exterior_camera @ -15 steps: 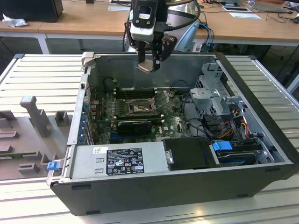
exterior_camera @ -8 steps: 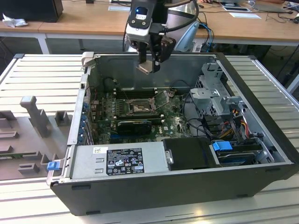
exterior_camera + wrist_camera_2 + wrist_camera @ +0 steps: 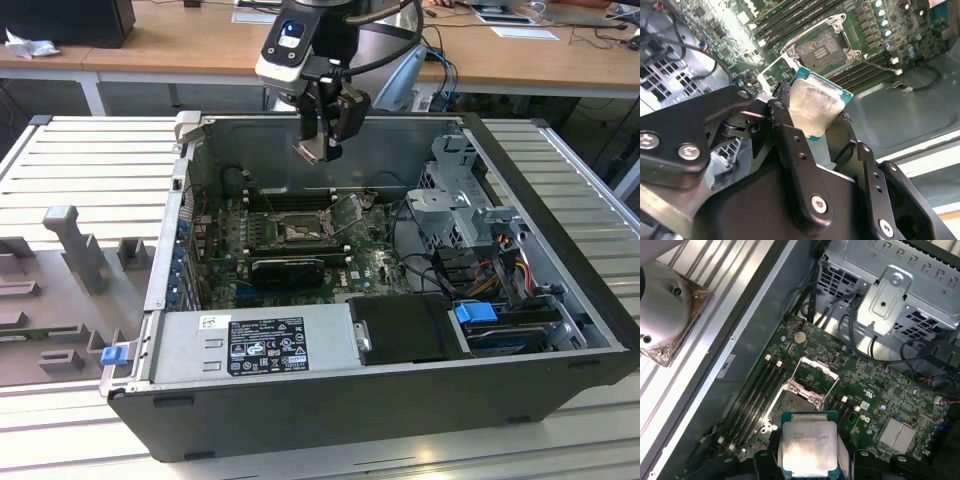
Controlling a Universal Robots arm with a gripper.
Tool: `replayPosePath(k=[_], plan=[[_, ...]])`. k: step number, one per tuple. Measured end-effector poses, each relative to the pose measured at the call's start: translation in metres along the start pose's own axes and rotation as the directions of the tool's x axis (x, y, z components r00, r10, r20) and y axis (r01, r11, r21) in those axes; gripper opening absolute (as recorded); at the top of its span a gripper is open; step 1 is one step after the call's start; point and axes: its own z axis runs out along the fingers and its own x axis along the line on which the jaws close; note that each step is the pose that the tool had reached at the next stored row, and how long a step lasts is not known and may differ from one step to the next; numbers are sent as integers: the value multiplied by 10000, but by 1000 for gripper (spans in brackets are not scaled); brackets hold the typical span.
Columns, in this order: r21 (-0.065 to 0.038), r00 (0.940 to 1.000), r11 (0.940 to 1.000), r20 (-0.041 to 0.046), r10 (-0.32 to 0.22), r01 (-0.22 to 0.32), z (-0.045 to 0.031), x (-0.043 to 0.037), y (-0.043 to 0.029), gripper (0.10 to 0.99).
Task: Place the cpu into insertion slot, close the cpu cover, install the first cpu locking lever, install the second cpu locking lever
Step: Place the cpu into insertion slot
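A: Jaws first: how do they stand?

B: Closed tight on the cpu (image 3: 816, 107). One black finger (image 3: 784, 102) presses each of two opposite edges, and the silver-grey top faces the second wrist view.

A: And where is the gripper (image 3: 320, 148) itself?

B: In the exterior view it hangs in the air above the open computer case (image 3: 560, 330), near the case's far wall. The chip sits tilted between the fingers and touches nothing else.

A: So the chip is not in the insertion slot (image 3: 821, 47)?

B: No, it is well apart from it. The slot lies down on the green circuit board (image 3: 875, 395), with its pin field uncovered inside the metal rim.

A: What about the cpu cover (image 3: 814, 374)?

B: It is swung up off the socket. In the first wrist view it stands on the side nearer the metal drive cage (image 3: 900, 285).

A: Anything else close by?

B: Long black memory slots (image 3: 757, 390) run along the board just beside the socket. A grey power supply box (image 3: 250, 345) sits at the case's near edge in the exterior view
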Motion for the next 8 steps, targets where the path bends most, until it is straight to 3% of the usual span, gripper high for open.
replayPosePath(k=[3,8], plan=[[-10,9985,9986,48,538,-538,21,0,-2,529],[-37,9839,9840,160,1779,-1779,82,-2,-8,529]])
